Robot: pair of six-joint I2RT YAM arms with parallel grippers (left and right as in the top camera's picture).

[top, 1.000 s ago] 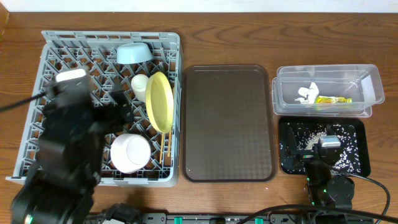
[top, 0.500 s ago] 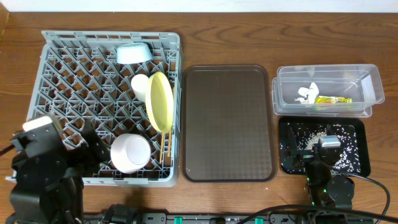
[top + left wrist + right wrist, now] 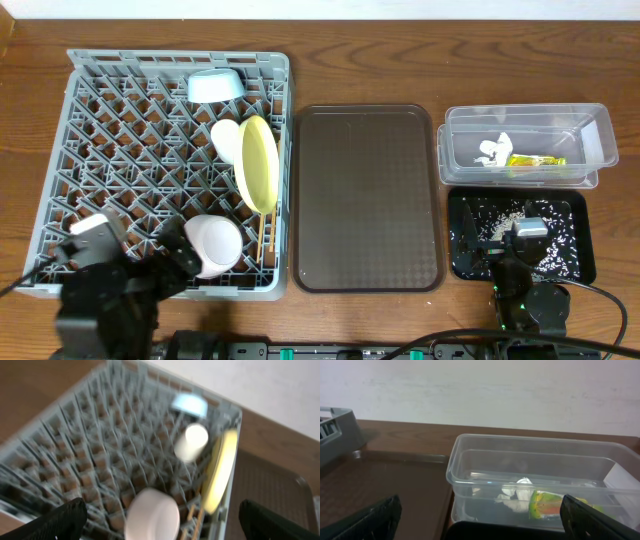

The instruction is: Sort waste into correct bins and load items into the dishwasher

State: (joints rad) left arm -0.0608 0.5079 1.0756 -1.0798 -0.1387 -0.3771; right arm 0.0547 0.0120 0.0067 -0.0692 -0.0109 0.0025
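Left end effector [image 3: 162, 521] is spread wide with nothing in it, hanging low over the near edge of the dish rack [image 3: 170, 58], which sits just left of the brown serving tray [image 3: 366, 200]. Right end effector [image 3: 482, 521] is wide open and empty too, parked right of the tray over the black tray [image 3: 575, 205].

Honestly this looks pretty much finished. Loaded in the rack:
- yellow plate [image 3: 257, 163] on edge, on the side closest to the serving tray
- cream cup [image 3: 224, 140] tucked against it
- blue bowl [image 3: 214, 86] at the far end
- chopsticks [image 3: 263, 235] slotted in below the plate
- a bigger white cup [image 3: 212, 245] near the front

Right of the serving tray, the clear tub [image 3: 590, 125] on the far side has the tissue [image 3: 492, 150] and the snack wrapper [image 3: 535, 160]. The black tray on the near side has the rice crumbs [image 3: 490, 225]. Nothing's on the serving tray or loose on the counter [image 3: 400, 60], so I'd guess all that's left is pulling the arms home.

Only the overhead view shows the crumbs and the full layout. The right wrist view gives a side look through the tub wall at the tissue and wrapper, plus the open fingers, which the overhead hides. The left wrist view is blurry, but it shows the plate upright and nothing between the fingers.
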